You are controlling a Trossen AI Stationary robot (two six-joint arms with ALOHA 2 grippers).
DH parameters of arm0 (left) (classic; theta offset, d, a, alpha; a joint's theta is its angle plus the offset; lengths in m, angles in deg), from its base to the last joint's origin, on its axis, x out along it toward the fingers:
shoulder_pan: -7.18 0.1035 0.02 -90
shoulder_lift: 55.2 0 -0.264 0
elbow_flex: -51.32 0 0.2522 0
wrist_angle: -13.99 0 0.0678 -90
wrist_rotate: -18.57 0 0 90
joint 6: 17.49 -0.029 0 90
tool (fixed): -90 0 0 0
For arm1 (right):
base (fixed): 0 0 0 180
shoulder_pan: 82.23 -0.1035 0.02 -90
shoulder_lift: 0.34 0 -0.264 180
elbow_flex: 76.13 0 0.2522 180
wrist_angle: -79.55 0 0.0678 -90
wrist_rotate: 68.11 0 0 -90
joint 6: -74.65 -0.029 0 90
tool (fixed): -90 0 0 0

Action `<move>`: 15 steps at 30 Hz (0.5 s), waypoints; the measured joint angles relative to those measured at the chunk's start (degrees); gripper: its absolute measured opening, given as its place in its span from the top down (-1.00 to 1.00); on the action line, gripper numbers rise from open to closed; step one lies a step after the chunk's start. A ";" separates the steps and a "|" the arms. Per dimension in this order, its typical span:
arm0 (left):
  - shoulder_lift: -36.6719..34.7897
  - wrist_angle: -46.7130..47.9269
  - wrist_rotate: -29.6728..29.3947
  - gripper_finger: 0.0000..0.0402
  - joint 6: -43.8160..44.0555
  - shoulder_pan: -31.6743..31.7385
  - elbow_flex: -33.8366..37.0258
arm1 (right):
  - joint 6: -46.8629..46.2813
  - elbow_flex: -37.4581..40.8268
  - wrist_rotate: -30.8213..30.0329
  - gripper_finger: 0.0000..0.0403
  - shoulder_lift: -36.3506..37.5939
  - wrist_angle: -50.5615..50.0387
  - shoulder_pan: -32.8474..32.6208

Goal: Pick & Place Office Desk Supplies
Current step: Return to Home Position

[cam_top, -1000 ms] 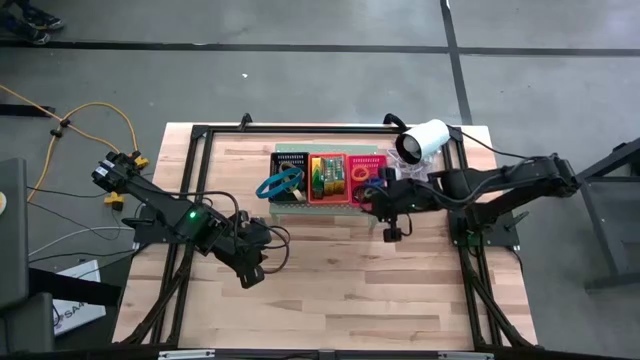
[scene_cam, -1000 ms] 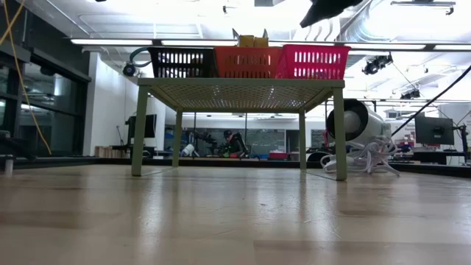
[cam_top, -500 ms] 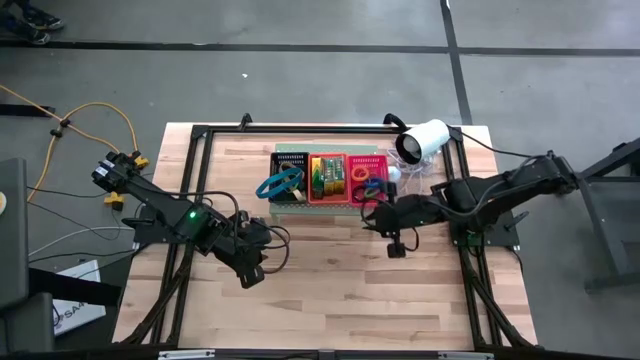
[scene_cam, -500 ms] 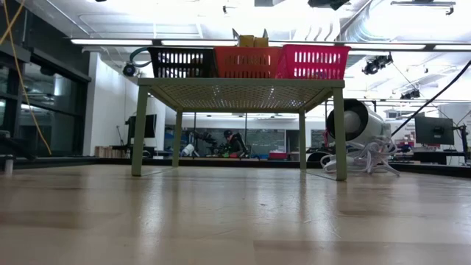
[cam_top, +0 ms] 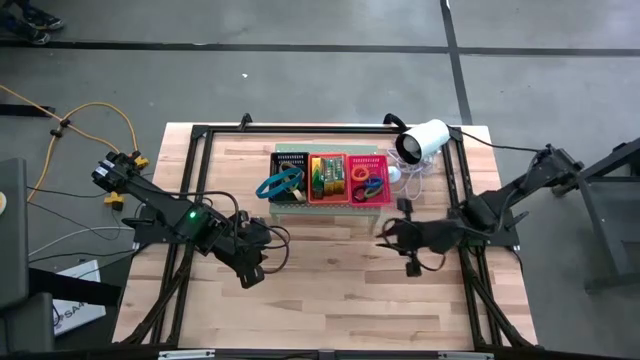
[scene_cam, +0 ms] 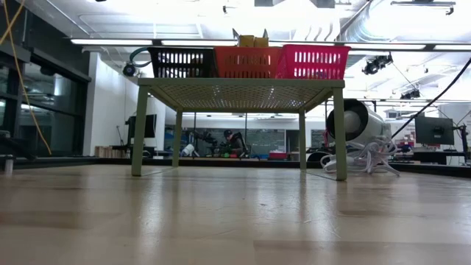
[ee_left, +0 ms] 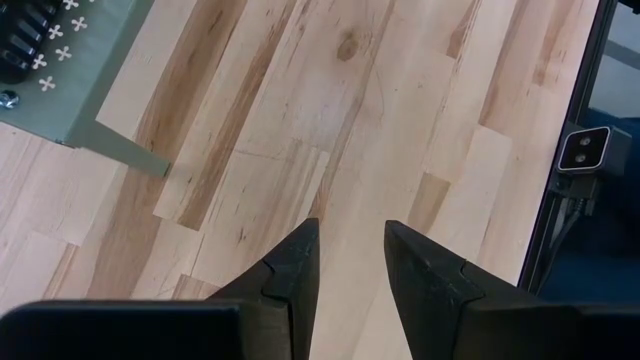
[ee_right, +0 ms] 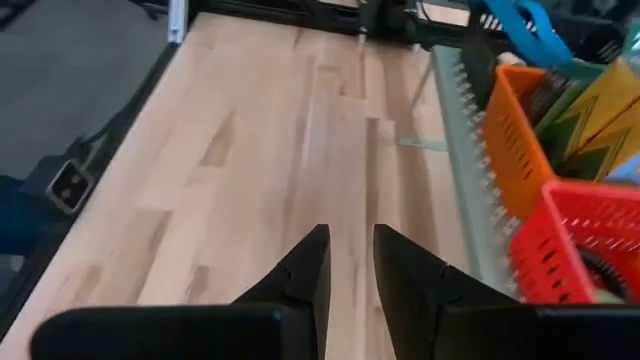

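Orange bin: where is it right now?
In the low view the orange bin sits atop the green perforated shelf, between the black bin (left) and the pink bin (right).

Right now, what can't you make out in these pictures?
Low view: walls of the black bin, orange bin and pink bin hide most contents.
High view: the supplies inside are too small to count.
Right wrist view: the picture's edge cuts off the bins.

red bin: edge-cut; rings: too small to count
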 joint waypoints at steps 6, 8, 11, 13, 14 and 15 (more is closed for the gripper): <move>0.00 -0.01 0.00 0.45 0.00 0.01 0.00 | 0.20 12.53 1.05 0.66 9.19 11.77 -2.38; 0.00 0.00 0.00 0.45 0.00 0.02 0.00 | 0.69 16.82 2.89 0.66 12.17 15.79 -2.36; 0.00 0.00 -0.01 0.45 0.00 0.02 0.00 | 2.48 23.03 5.65 0.66 16.07 22.71 -2.14; 0.00 0.00 -0.02 0.45 0.00 0.02 0.00 | 3.52 26.90 7.71 0.66 18.70 26.84 -0.91; 0.00 0.00 -0.01 0.45 0.00 0.00 0.00 | 3.62 28.60 9.02 0.66 19.63 29.28 -0.36; 0.00 0.00 -0.01 0.45 0.00 0.01 0.00 | 3.58 30.32 10.50 0.66 20.75 30.80 0.16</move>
